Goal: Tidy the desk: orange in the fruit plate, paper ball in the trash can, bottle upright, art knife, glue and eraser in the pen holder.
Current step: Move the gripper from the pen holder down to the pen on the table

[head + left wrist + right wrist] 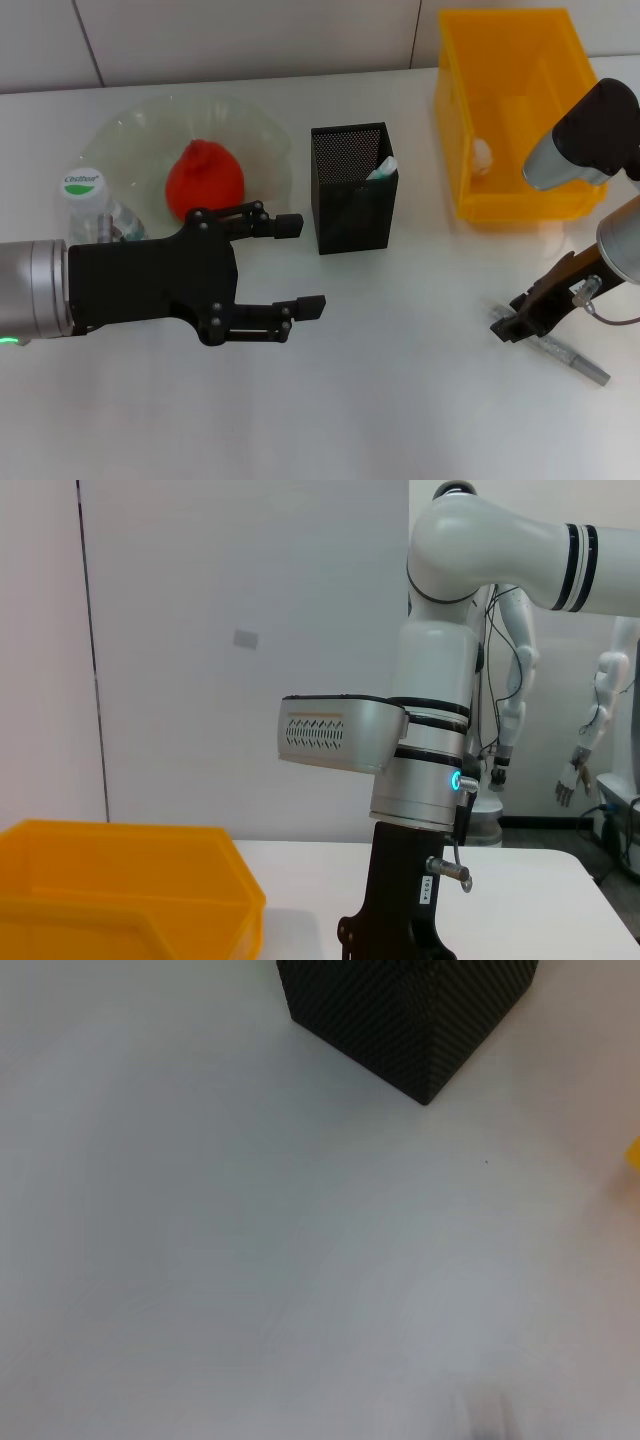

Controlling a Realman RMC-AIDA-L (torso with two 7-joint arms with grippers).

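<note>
The orange (205, 178) lies in the clear fruit plate (265, 130). An upright bottle (85, 195) with a white cap stands at the plate's left edge. The black mesh pen holder (352, 200) (420, 1010) holds a white-and-green item (382, 168); I cannot tell if it is the glue or the eraser. A small white lump (482, 152), probably the paper ball, lies in the yellow trash can (455, 130) (130, 880). My left gripper (300, 265) hovers open and empty in front of the plate. My right gripper (515, 322) is low over the far end of the silver art knife (575, 362).
The table's back edge meets a white wall behind the plate and the trash can. The right arm's white body (430, 750) rises over the table's right side. Bare table lies between the two grippers.
</note>
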